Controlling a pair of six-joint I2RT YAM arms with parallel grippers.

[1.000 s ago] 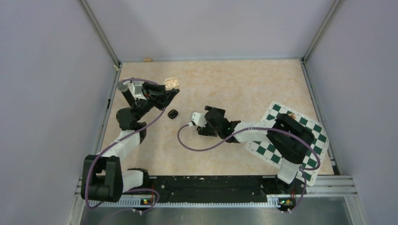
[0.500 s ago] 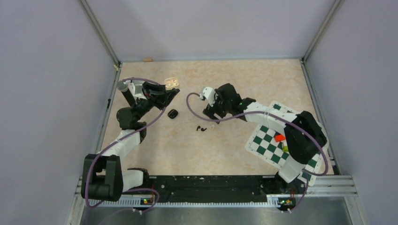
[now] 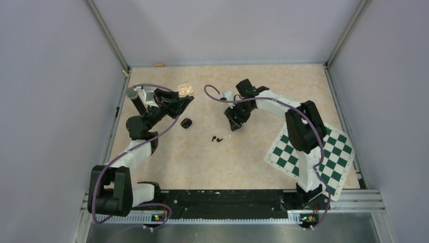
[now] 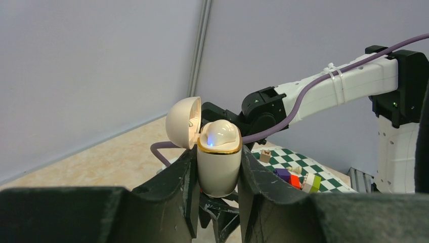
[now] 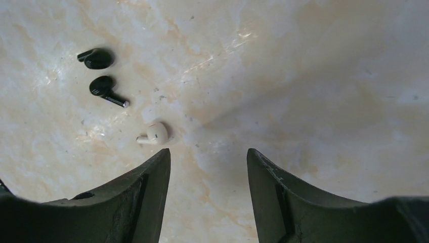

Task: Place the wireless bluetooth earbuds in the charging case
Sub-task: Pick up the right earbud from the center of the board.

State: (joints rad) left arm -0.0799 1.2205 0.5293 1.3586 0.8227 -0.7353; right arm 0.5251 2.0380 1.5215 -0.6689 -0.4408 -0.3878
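Cream charging case (image 4: pixel 218 152) clamped lid-open in left gripper (image 4: pixel 217 174). Right gripper (image 5: pixel 207 154) hovers low over the table, jaws apart, empty; white earbud (image 5: pixel 156 133) lies on table (image 5: pixel 329 76) by black earbuds (image 5: pixel 98 58). It likely needs a re-grasp.

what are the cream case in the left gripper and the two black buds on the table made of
The cream case: probably hard plastic, smooth and glossy, going by the soft sheen on its body; the gold band at its rim looks metallic. The black earbuds: likely glossy moulded plastic, with bright glints on their heads; one stem ends in a silvery tip, possibly metal.
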